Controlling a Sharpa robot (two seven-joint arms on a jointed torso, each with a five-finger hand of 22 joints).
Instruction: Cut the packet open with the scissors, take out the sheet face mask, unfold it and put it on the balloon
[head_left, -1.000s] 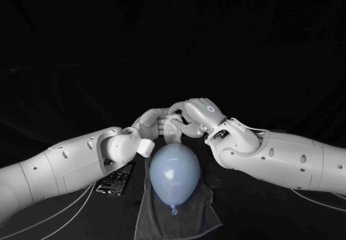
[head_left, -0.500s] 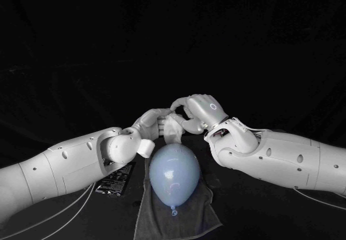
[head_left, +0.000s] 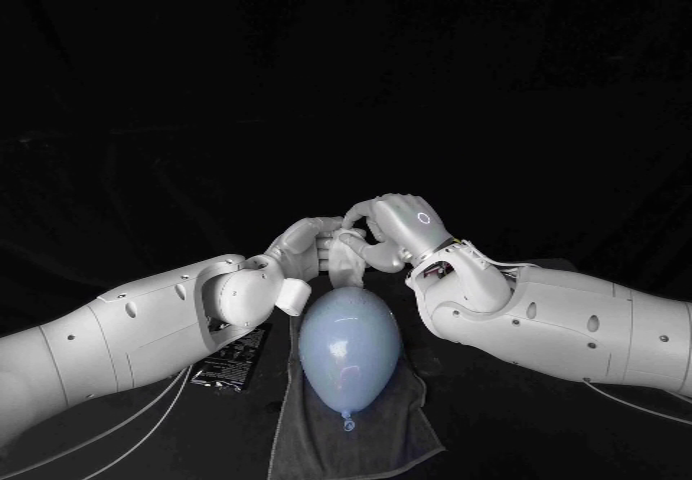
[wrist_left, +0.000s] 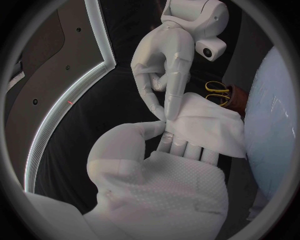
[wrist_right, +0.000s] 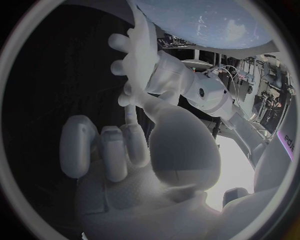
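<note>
The sheet face mask is held between the two hands in the air, just beyond the far end of the balloon, and it is seen as a small white folded piece, not yet opened out. In the left wrist view the mask is laid over the fingers of the left hand and is kept there by its thumb at one edge, so this hand is part open under the mask and probably serves as a support. The right hand is brought down from above, and a corner of the mask is pinched between its fingertips, most likely so that a layer can be peeled away and the sheet unfolded. The balloon is laid lengthwise on a dark towel on the tabletop, with its knot towards the robot; the towel is probably there to keep it from rolling. The black packet is left beside the left arm. The scissors are put aside near the balloon, so the cutting seems to be finished.
</note>
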